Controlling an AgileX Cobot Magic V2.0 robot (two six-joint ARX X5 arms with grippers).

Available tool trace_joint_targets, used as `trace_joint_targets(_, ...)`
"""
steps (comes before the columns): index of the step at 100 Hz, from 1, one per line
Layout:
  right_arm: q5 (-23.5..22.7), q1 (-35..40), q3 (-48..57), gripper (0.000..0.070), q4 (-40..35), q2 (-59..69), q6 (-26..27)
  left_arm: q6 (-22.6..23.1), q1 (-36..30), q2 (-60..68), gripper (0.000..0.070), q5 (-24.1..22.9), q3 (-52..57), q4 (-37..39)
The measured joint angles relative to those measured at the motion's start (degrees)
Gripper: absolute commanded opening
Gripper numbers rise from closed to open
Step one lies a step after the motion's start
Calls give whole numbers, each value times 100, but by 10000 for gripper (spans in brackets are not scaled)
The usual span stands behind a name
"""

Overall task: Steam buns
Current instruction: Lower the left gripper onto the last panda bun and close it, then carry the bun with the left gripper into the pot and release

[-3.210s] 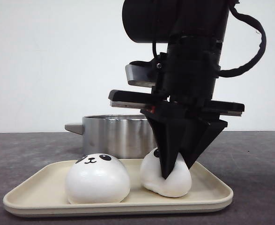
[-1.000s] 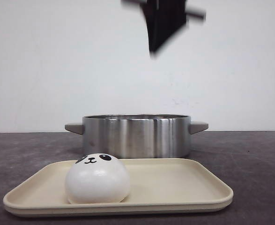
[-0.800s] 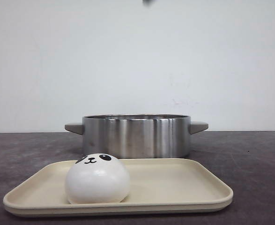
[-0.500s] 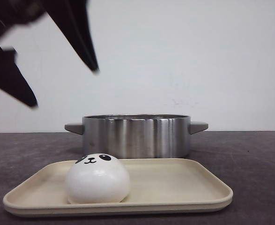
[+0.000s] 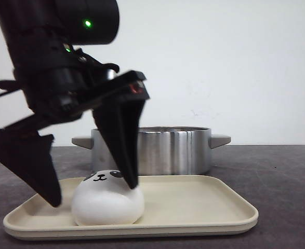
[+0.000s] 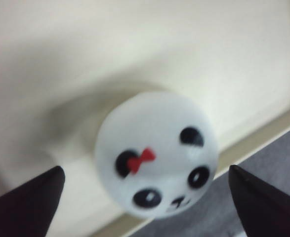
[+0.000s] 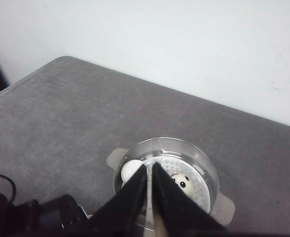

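White panda bun [image 5: 107, 201] is sitting on the cream tray [image 5: 204, 218], just in front of the steel steamer pot [image 5: 151, 149]. Left pincer [image 5: 92, 193] is straddling it, spread wide, not gripping. Next, I'd guess: closing on the bun, lifting, carrying it to the pot, where other buns [image 7: 184, 181] are lying. Right pincer [image 7: 148, 174] is hanging narrow above the pot, empty. Grey bench [image 5: 277, 176], plain white wall behind the pot.

Light: bright, even, diffuse | Shadows: soft, under bun [image 5: 107, 201] | Glare: streaks on pot [image 5: 151, 150] wall | Blur: left wrist view soft throughout; front arm smeared
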Motion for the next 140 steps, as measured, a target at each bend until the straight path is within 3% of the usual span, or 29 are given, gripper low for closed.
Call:
trace_joint_targets(23,0,0,0,7,-44,0,0,-116,-105,111,604,-553,0,101)
trace_joint_targets(36,0,0,0,7,-127,0,0,-118,-105,125,422,-737,0,96)
trace_joint_targets(48,0,0,0,7,-155,0,0,-120,-105,133,321,-835,0,96)
trace_joint_targets(53,0,0,0,7,-153,0,0,-118,-105,133,219,-874,0,98)
trace_joint_targets(60,0,0,0,7,-153,0,0,-98,-105,133,0,-881,0,98)
trace_joint_targets(93,-7,0,0,7,-273,0,0,63,-330,-387,9,-1043,243,105)
trace_joint_targets(121,-20,2,0,7,-273,0,0,544,-212,-1051,10,-1893,1779,1093)
trace_joint_targets(140,-22,33,0,7,-273,0,0,949,221,-522,9,-2044,1963,1572)
